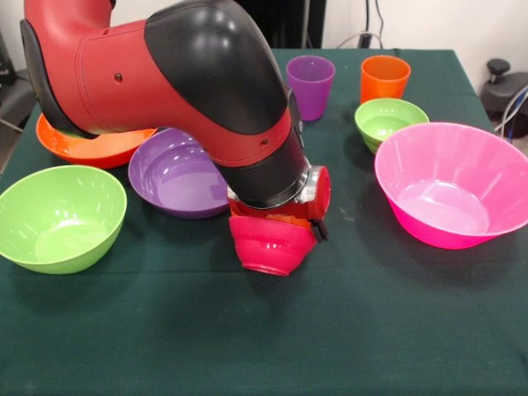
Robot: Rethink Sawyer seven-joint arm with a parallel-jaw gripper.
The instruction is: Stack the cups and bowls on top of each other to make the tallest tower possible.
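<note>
Below the black wrist of the red and black arm [190,82], in the front view, the claw [276,216] is almost fully covered by the arm's own body, so I cannot tell if it is wide, narrow or holding something. It hangs directly over the small glossy red-magenta plastic bowl [271,245], which is tilted, with its base turned toward the camera. A thin orange edge [285,219] shows just between this bowl and the claw; I judge it is the small orange bowl sitting inside, so this pair is the tower, and the tilt suggests the claw is touching or gripping it at the rim, though this is not sure.

Just beside the claw, on the picture's left, lies the large purple plastic bowl [175,177], and further on that side the large lime green plastic bowl [59,216]. Behind the arm a wide orange plastic bowl [82,147] is partly hidden. On the other side of the claw stands the huge pink plastic bowl [452,186], well apart, with the small green plastic bowl [389,121] behind it. Far behind the claw stand the translucent purple plastic cup [310,86] and the orange plastic cup [384,78], upright and not stacked. They all rest on the dark green tablecloth [264,330], mouths up, probably so that each can be taken and nested later.

No overhead view is given.
</note>
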